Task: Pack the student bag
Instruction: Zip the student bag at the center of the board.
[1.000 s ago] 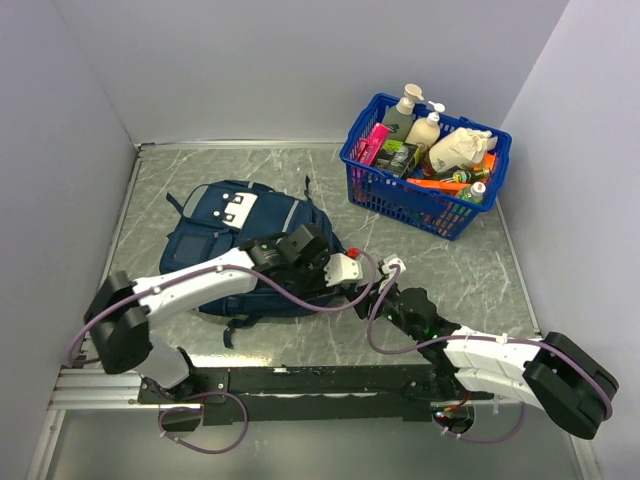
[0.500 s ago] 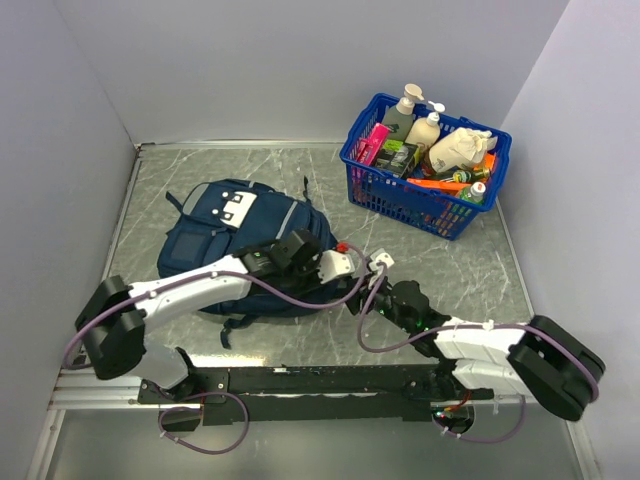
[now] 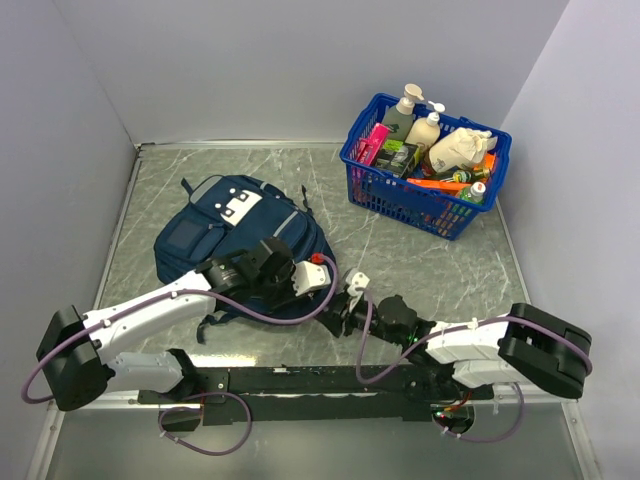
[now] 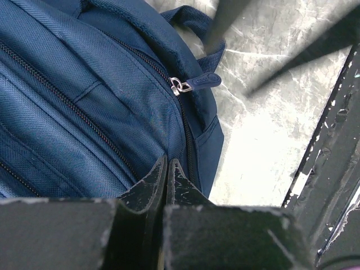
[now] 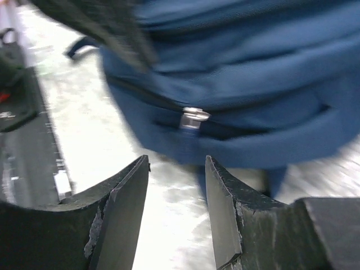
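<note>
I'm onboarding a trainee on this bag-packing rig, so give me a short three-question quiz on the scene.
1. True or false: the left pincer stands wide open over the student bag.
2. What lies just ahead of the open right pincer? A) a zipper pull B) a spray bottle C) a pen
3. Fill in: the blue basket sits in the table's far ____ corner.
Key: 1 false, it is shut; 2 A; 3 right.
</note>
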`<action>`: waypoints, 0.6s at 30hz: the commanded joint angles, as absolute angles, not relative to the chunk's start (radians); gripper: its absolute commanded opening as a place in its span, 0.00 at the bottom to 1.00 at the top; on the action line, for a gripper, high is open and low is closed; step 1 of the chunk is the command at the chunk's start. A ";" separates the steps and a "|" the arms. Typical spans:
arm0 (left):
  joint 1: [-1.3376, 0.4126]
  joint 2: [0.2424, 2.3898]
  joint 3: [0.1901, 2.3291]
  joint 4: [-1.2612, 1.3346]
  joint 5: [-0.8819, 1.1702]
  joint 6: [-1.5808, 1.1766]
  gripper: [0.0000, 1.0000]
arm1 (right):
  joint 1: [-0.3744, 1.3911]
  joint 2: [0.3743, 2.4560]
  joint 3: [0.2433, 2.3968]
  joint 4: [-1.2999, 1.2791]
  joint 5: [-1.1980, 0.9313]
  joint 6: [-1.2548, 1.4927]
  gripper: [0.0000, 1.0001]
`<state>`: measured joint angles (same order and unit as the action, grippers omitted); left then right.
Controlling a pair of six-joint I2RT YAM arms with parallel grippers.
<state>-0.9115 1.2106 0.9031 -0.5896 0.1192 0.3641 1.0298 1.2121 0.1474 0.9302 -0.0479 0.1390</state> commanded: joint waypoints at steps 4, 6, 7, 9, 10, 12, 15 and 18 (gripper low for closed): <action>-0.907 1.173 0.914 -0.561 0.155 0.365 0.01 | 1.104 1.285 0.238 1.026 0.063 0.123 0.50; -0.908 1.169 0.923 -0.561 0.150 0.367 0.01 | 1.103 1.331 0.261 1.035 0.074 0.114 0.50; -0.908 1.169 0.926 -0.563 0.153 0.367 0.01 | 1.103 1.348 0.268 1.049 0.086 0.114 0.49; -0.907 1.163 0.934 -0.572 0.152 0.370 0.01 | 1.103 1.394 0.285 1.066 0.097 0.104 0.48; -0.908 1.161 0.934 -0.572 0.153 0.367 0.01 | 1.104 1.407 0.290 1.069 0.098 0.100 0.47; -0.907 1.155 0.934 -0.575 0.152 0.371 0.01 | 1.104 1.427 0.293 1.065 0.107 0.097 0.46; -0.907 1.144 0.930 -0.578 0.156 0.376 0.01 | 1.104 1.421 0.270 1.063 0.121 0.106 0.35; -0.907 1.141 0.928 -0.580 0.167 0.380 0.01 | 1.104 1.402 0.261 1.035 0.123 0.100 0.22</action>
